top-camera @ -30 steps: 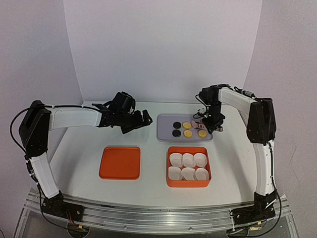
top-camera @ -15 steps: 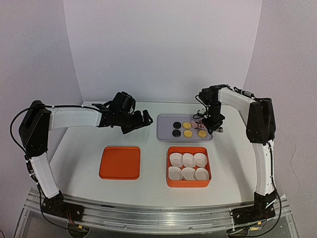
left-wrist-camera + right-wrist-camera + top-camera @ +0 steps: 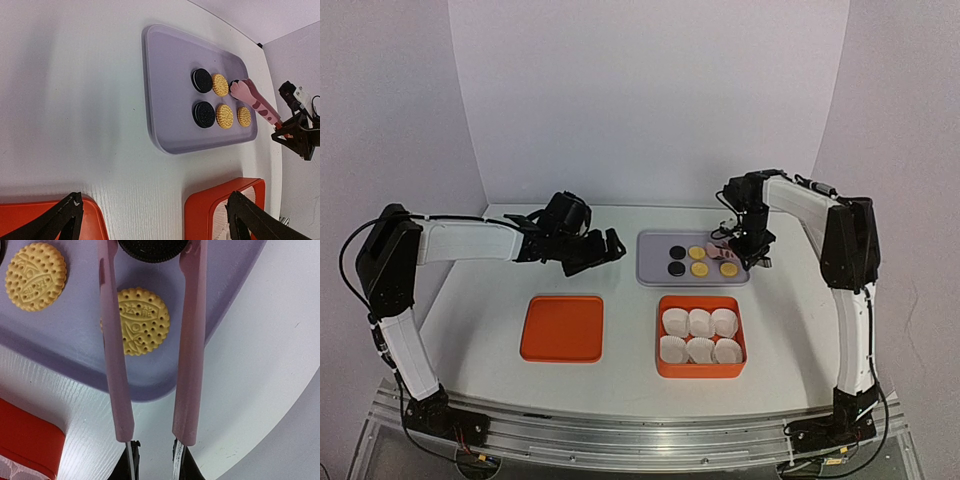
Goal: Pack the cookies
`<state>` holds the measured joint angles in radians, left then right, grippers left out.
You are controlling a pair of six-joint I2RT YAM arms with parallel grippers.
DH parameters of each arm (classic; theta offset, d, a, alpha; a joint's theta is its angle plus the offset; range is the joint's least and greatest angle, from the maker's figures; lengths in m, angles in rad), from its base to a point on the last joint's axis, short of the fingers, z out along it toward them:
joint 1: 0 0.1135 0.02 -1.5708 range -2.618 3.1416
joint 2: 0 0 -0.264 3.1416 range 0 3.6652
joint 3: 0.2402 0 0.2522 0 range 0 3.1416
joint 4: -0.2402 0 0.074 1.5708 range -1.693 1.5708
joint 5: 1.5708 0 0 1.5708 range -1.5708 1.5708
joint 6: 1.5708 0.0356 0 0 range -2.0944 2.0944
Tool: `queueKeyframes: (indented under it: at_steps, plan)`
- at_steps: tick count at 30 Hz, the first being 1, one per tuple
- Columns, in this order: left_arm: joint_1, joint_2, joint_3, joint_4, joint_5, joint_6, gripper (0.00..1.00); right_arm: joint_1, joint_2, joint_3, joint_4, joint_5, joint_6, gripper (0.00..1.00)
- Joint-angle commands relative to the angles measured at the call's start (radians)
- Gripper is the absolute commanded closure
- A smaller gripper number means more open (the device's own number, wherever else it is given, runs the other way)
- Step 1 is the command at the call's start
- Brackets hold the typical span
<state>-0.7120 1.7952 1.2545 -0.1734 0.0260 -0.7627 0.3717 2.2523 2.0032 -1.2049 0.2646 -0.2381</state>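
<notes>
Six cookies lie on a lilac tray (image 3: 650,262): two black (image 3: 676,251) and three golden (image 3: 700,268) show plainly. My right gripper (image 3: 753,257) is shut on pink tongs (image 3: 190,340) that reach over the tray's right end. The tongs' two arms sit either side of the third black cookie (image 3: 152,250), with a golden cookie (image 3: 137,320) below between them. In the left wrist view the tongs (image 3: 257,102) partly cover that black cookie (image 3: 233,83). My left gripper (image 3: 605,247) is open and empty, held above the table left of the tray.
An orange box (image 3: 665,368) with several white fluted paper cups (image 3: 700,322) stands in front of the tray. Its flat orange lid (image 3: 562,328) lies to the left. Both show at the bottom of the left wrist view, the box (image 3: 210,215) and the lid (image 3: 30,225).
My left gripper has barely moved. My right gripper and the tongs have barely shifted over the tray's right end.
</notes>
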Motion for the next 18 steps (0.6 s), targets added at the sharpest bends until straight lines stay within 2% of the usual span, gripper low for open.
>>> queueKeyframes:
  at_steps: [1, 5, 12, 18]
  plan:
    - [0.006, -0.063, -0.011, 0.055, 0.022, 0.008, 0.0, 0.007, -0.177, -0.047, -0.017, -0.019, 0.067, 0.94]
    - [0.006, -0.059, -0.011, 0.078, 0.045, 0.025, 0.0, 0.032, -0.285, -0.128, -0.016, -0.043, 0.116, 0.95]
    - [0.006, -0.036, 0.004, 0.115, 0.088, 0.065, 0.0, 0.173, -0.509, -0.328, -0.027, -0.029, 0.22, 0.95]
    - [0.006, -0.011, 0.02, 0.142, 0.12, 0.096, 0.0, 0.303, -0.672, -0.419, -0.163, -0.13, 0.361, 0.96]
